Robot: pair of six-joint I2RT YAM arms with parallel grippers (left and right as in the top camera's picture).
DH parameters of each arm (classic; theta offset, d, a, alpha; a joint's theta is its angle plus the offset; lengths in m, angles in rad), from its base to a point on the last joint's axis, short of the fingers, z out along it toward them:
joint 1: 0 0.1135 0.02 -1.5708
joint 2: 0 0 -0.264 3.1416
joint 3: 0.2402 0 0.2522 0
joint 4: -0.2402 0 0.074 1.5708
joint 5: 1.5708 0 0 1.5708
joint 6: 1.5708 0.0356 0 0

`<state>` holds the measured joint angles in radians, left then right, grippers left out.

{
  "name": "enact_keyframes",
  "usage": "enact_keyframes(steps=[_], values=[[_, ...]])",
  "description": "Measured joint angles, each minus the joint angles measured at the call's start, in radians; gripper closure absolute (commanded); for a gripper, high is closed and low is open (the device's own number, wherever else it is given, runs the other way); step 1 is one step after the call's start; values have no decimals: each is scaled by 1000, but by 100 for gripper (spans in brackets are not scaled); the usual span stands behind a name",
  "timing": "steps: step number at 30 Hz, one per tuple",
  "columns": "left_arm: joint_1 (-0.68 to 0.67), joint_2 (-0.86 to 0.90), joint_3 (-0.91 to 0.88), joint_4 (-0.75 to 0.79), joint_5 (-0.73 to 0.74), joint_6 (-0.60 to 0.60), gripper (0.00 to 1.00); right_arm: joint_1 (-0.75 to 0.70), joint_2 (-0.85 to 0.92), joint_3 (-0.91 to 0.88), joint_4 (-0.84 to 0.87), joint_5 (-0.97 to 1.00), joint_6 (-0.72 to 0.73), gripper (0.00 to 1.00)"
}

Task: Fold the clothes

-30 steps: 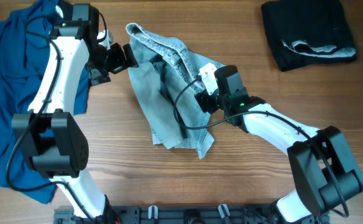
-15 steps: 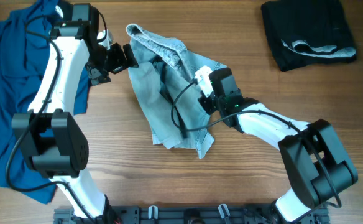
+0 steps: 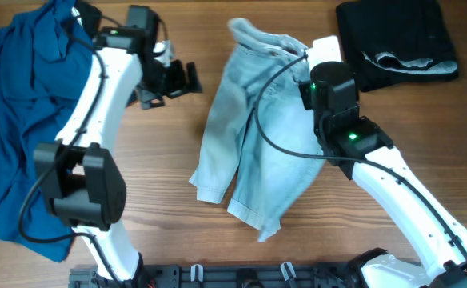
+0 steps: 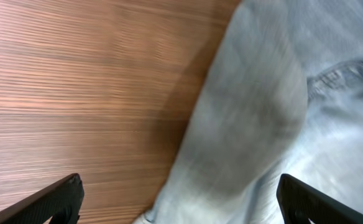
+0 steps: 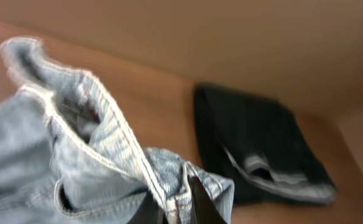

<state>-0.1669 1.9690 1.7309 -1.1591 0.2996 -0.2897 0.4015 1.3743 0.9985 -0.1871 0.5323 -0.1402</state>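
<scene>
Pale blue denim shorts [image 3: 257,136] hang from my right gripper, partly lifted off the middle of the table, waistband toward the far edge. My right gripper [image 3: 305,62] is shut on the waistband; in the right wrist view the seam is pinched between the two fingers [image 5: 175,208]. My left gripper [image 3: 190,80] stands wide open just left of the shorts, holding nothing. In the left wrist view its gripper [image 4: 181,211] hovers over the left edge of the denim [image 4: 262,106] and bare wood.
A crumpled dark blue shirt [image 3: 17,120] covers the left side of the table. A folded black garment [image 3: 397,40] lies at the far right corner, also in the right wrist view [image 5: 262,149]. Bare wood shows in front of the shorts.
My right gripper has shut on the waistband and lifted it toward the far right, partly opening the bunched shorts. The left gripper has shifted right, still open.
</scene>
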Motion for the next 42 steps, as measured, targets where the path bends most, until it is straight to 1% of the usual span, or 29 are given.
enact_keyframes(steps=[2, 5, 8, 11, 12, 14, 15, 16, 17, 18, 19, 20, 24, 28, 31, 34, 35, 36, 37, 38, 39, 40, 41, 42], values=[[-53, 4, 0, -3, 0, 0, 0, -12, 0, -1, -124, 19, 56, 96], [-126, 29, 0, -24, 0, 1, 0, -47, 0, -2, -248, 5, 171, 96], [-182, 78, 0, -46, 0, 3, 0, -96, 0, -2, -293, -35, 224, 96], [-224, 116, -18, -37, 0, 8, 5, -188, 0, -1, -341, -65, 266, 96], [-234, 127, -29, -31, -1, 11, 14, -214, 0, -1, -351, -69, 272, 96], [-244, 140, -59, -2, -4, 18, 34, -243, 0, -1, -357, -69, 276, 96], [-246, 142, -82, 20, -5, 21, 41, -251, 0, -1, -359, -69, 276, 96], [-246, 142, -99, 37, -6, 16, 45, -252, 0, -1, -360, -70, 277, 96], [-248, 142, -124, 66, -8, 24, 52, -252, 0, -1, -364, -72, 278, 96], [-249, 143, -143, 86, -9, 19, 64, -252, 0, -1, -370, -76, 279, 96], [-251, 143, -159, 104, -10, 16, 95, -252, 0, -1, -378, -87, 279, 96], [-257, 143, -184, 133, -11, 19, 96, -252, 0, -1, -385, -95, 279, 96], [-279, 145, -239, 211, -27, 22, 96, -252, 0, -1, -415, -132, 301, 96], [-258, 145, -241, 323, -143, 22, 96, -253, 0, -1, -421, -193, 327, 96], [-179, 146, -200, 341, -243, 22, 96, -253, 0, -1, -389, -228, 350, 96], [-54, 156, -44, 330, -280, 22, 96, -253, 0, -1, -322, -297, 368, 96], [-17, 157, 20, 326, -280, 22, 91, -253, 0, -1, -296, -324, 379, 96], [8, 156, 66, 324, -279, 22, 72, -253, 0, -1, -269, -348, 389, 96], [26, 156, 106, 319, -276, 21, 20, -253, 0, -1, -244, -378, 402, 96], [47, 156, 159, 301, -266, 21, 0, -252, 0, -1, -220, -406, 418, 96], [55, 155, 175, 290, -257, 22, 0, -252, 0, -1, -217, -410, 425, 96], [58, 155, 189, 247, -236, 21, 0, -252, 0, -1, -223, -412, 432, 96], [60, 155, 195, 151, -200, 21, 0, -252, 0, -1, -233, -408, 435, 96], [57, 155, 192, 94, -176, 22, 0, -252, 0, -1, -247, -397, 436, 95]])
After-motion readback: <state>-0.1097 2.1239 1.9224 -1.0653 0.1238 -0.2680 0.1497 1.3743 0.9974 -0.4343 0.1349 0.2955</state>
